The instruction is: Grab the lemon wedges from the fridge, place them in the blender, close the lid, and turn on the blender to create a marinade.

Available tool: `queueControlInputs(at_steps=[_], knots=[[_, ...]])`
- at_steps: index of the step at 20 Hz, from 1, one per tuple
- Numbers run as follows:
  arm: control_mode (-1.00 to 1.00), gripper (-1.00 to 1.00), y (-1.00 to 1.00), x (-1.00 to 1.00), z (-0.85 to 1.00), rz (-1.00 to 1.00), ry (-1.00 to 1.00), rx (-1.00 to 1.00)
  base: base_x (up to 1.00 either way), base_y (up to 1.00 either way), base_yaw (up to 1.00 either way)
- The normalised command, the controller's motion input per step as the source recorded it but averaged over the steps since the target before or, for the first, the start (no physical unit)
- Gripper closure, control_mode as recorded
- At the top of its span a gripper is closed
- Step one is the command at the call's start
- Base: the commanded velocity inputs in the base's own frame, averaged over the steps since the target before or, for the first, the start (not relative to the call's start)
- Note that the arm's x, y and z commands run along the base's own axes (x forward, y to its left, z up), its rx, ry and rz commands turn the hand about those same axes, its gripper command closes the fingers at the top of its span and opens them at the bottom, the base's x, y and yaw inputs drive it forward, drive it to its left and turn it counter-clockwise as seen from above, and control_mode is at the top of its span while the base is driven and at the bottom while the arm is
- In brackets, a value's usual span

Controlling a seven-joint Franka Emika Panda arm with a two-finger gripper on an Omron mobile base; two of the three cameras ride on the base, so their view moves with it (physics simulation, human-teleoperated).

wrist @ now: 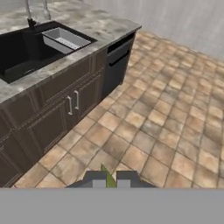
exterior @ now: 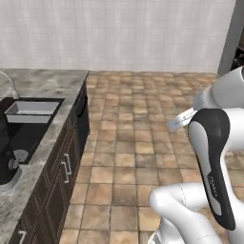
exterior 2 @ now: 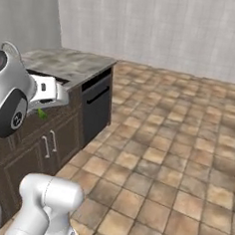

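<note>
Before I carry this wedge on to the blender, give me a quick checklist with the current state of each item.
1. Gripper shut on a lemon wedge: ok; green tip shows between the fingertips.
2. Wedge also seen below the hand in the right base view: ok.
3. Blender in view at the counter's near end: ok, partly cut off.
4. Blender lid off: cannot tell.
5. Tiled floor toward the counter free of obstacles: ok.

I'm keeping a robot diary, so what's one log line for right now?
hand: shut on lemon wedge | place: above tiled floor, beside sink counter | blender: not reached
</note>
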Motion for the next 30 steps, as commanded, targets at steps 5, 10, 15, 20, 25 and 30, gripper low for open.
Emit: queueControlInputs(at_steps=[5,10,15,20,25,30], knots=[[1.00,1.00,0.00,0.00,0.00,0.00,0.00,0.00,1.00,-0.01,0.64],[1.00,1.00,0.00,0.00,0.00,0.00,0.00,0.00,0.99,-0.05,0.76],[1.00,1.00,0.00,0.00,0.00,0.00,0.00,0.00,0.88,-0.03,0.84],[1.00,1.00,0.00,0.00,0.00,0.00,0.00,0.00,0.84,0.00,0.83],[1.00,1.00,0.00,0.00,0.00,0.00,0.00,0.00,0.35,0.10,0.61],[1.00,1.00,0.00,0.00,0.00,0.00,0.00,0.00,0.01,0.48,0.32]])
